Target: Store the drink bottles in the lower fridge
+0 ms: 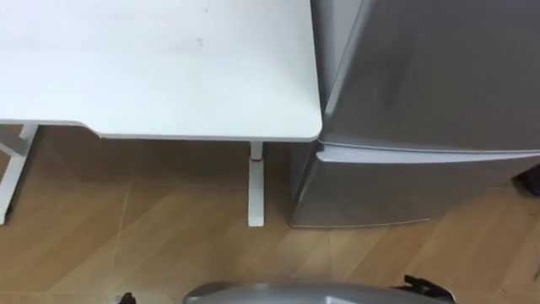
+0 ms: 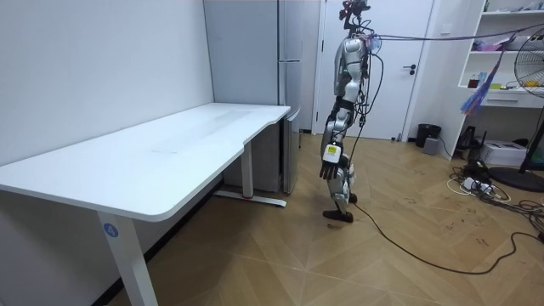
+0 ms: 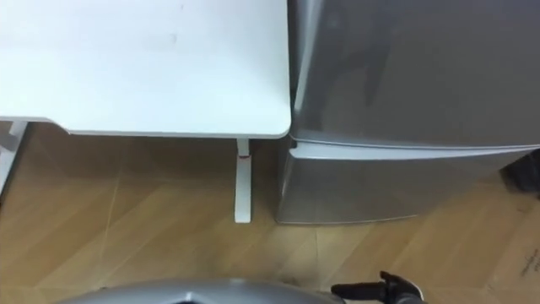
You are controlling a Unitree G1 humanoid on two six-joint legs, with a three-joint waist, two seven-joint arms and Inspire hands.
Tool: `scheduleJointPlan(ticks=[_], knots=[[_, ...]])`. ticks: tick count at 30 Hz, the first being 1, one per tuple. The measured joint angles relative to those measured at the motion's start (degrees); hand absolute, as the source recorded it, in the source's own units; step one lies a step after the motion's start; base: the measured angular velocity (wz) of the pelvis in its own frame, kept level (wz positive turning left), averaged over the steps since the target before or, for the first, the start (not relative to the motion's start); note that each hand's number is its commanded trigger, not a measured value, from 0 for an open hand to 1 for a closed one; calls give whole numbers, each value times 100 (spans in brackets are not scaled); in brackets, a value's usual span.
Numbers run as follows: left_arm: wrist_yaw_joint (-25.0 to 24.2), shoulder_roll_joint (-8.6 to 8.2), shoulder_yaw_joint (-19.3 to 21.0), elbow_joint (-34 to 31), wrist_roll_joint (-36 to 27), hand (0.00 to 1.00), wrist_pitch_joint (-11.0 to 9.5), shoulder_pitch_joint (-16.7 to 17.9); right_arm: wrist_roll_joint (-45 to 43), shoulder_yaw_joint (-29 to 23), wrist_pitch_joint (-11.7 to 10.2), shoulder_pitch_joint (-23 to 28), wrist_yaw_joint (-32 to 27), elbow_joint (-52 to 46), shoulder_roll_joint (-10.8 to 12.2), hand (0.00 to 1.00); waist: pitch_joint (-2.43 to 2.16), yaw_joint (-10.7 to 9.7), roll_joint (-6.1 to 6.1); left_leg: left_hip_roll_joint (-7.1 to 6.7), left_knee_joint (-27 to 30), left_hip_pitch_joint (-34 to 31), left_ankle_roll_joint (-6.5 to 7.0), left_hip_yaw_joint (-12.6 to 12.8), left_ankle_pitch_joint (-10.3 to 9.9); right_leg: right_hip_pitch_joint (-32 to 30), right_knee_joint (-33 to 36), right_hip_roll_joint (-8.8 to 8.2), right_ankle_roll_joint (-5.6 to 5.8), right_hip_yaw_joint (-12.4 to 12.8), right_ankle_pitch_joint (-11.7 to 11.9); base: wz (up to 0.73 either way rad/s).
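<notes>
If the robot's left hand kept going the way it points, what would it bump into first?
Probably the wooden floor: the left hand hangs at the robot's side, pointing down, with nothing seen under it.

White desk [image 1: 160,67] and silver fridge [image 1: 422,127] on wooden floor [image 1: 126,245]

no words or numbers can be read. a round blue sticker [image 2: 109,228] is seen on the near leg of the white desk [image 2: 153,170], well apart from the left hand [image 2: 330,170], toward the room view's left; its mark cannot be made out.
</notes>
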Motion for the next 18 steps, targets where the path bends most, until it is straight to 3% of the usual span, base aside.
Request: scheduleJointPlan(ticks=[8,18], knots=[[-103,-139,233,2,-2,0,136,105,-3,-13,121,1,52,32,5,0,1,2,-36,45,-2,85,-26,-6,-11,29,-3,51,-4,-7,2,-5],[-203,-152,235,-23,36,0,152,0,86,-4,246,34,26,61,40,0,-7,-9,-41,135,43,75,-148,-36,-55,84,-97,194,-24,-13,15,-1]])
